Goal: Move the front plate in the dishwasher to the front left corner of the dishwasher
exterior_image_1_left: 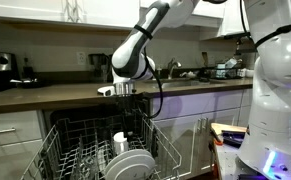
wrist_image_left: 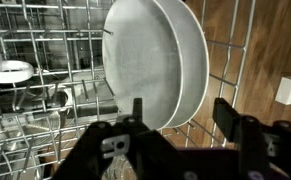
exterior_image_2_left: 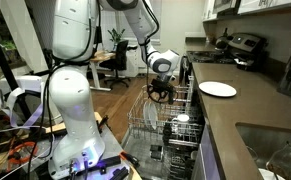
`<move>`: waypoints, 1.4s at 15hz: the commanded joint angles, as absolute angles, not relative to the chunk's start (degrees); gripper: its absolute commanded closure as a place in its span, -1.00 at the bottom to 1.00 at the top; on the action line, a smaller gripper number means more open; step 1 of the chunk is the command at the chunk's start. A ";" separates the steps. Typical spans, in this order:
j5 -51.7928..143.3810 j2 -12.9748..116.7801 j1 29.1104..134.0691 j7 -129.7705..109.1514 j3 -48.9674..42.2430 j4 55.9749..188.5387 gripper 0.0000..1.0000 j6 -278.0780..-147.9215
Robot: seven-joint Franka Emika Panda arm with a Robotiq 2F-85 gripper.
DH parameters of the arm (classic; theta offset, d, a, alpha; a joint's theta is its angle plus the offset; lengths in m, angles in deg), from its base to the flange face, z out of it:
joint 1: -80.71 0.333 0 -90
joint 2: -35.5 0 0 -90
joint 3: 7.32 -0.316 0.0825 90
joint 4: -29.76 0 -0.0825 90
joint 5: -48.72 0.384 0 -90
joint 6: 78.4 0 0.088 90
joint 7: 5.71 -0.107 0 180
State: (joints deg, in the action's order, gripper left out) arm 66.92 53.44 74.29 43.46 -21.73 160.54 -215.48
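Observation:
The dishwasher's pale wire rack (exterior_image_1_left: pixel 67 150) is pulled out below the counter and also shows in an exterior view (exterior_image_2_left: pixel 150 125). White plates stand on edge in it (exterior_image_1_left: pixel 131 163). In the wrist view the front plate (wrist_image_left: pixel 190 50) stands upright with another white plate (wrist_image_left: pixel 135 55) close behind it. My gripper (wrist_image_left: pixel 179 112) is open, its two dark fingers spread just above the plates' lower edge, touching nothing. In both exterior views the gripper (exterior_image_1_left: pixel 122 95) (exterior_image_2_left: pixel 159 95) hangs above the rack.
A white cup (wrist_image_left: pixel 13 72) sits in the rack to the left in the wrist view. A flat white plate (exterior_image_2_left: pixel 217 89) lies on the dark counter. Cluttered worktop items (exterior_image_1_left: pixel 210 70) stand at the back. Wooden floor lies beyond the rack.

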 commanded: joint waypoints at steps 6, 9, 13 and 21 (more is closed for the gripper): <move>62.68 57.07 79.70 39.32 -18.18 159.51 -0.77 -217.61; 60.81 58.24 80.21 37.83 -17.98 159.09 -0.17 -217.82; 58.63 59.26 80.47 35.91 -17.83 158.62 -0.06 -218.77; 56.44 60.86 80.48 33.61 -18.08 157.75 -0.24 -220.17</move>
State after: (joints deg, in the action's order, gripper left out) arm 58.01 59.64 80.12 35.83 -18.16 158.72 -218.96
